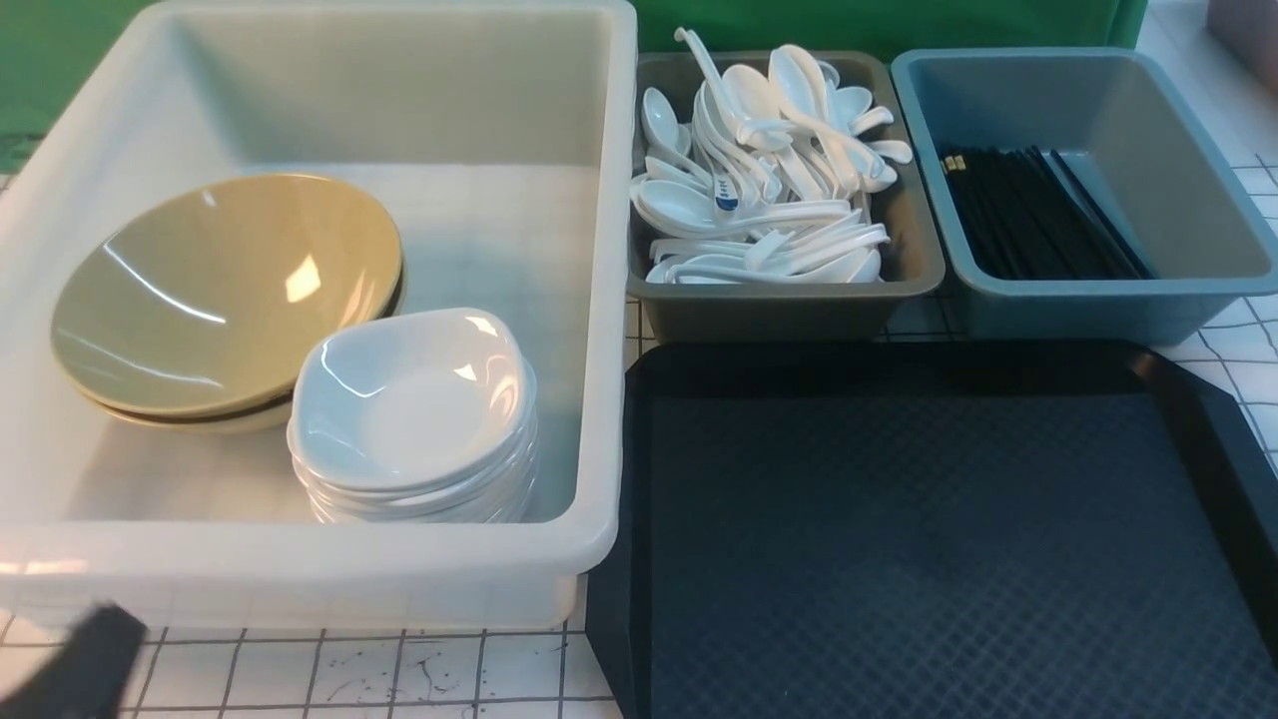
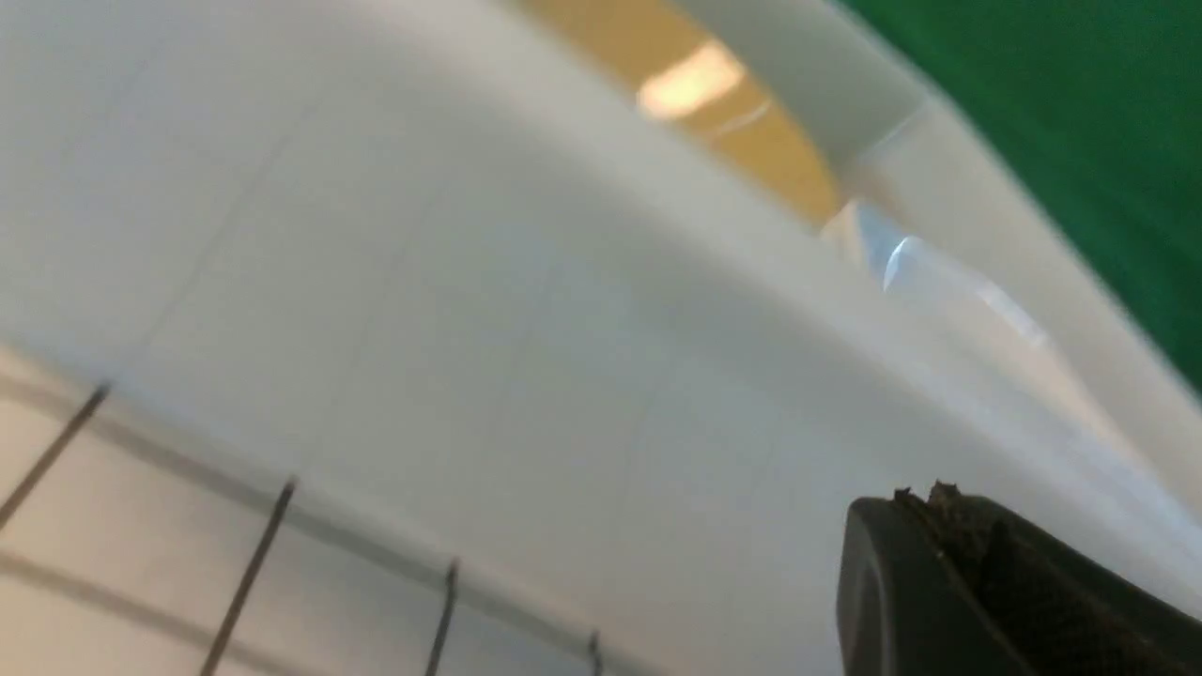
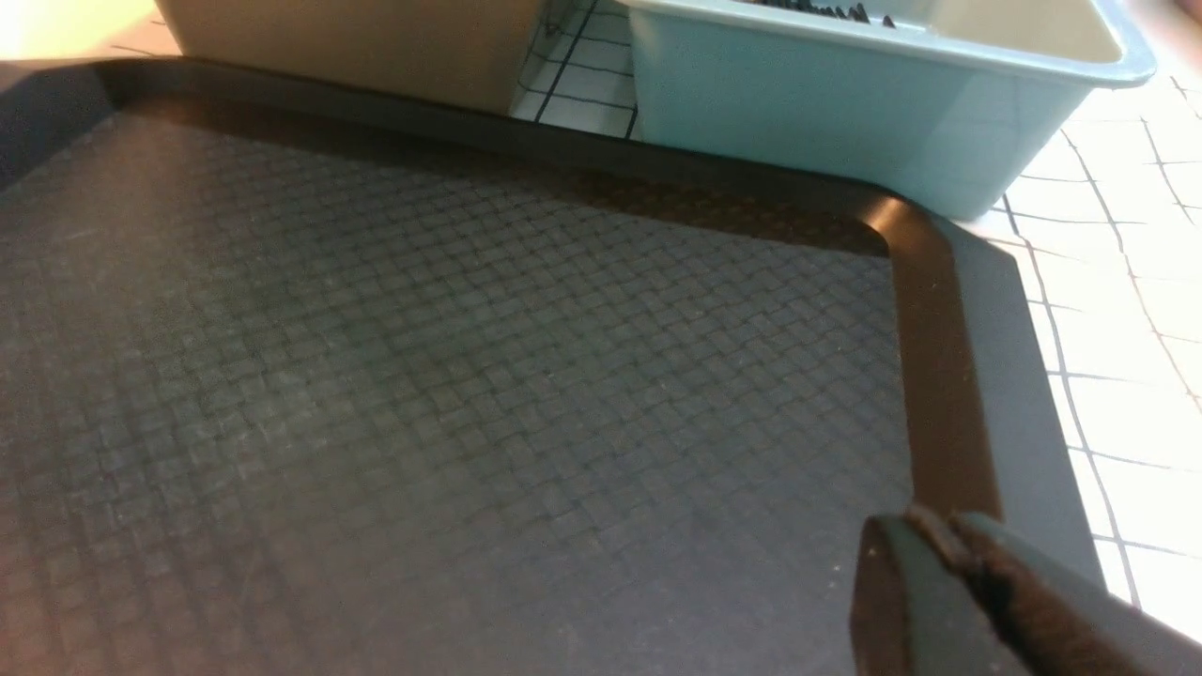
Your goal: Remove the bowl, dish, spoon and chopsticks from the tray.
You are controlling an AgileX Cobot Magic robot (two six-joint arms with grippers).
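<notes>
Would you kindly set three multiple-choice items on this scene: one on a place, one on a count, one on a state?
1. Where do the chopsticks lie?
A. in the blue tub
B. on the tray
C. in the white tub

2. How many olive bowls are in the white tub?
A. one
B. two
C. four

3. How is the right gripper?
A. shut on a spoon
B. wide open
C. shut, holding nothing

Answers:
1 A: the black sticks lie inside the blue tub.
2 B: a second rim shows under the top bowl.
3 C: the right wrist view shows its tips together over the tray, nothing between them.
</notes>
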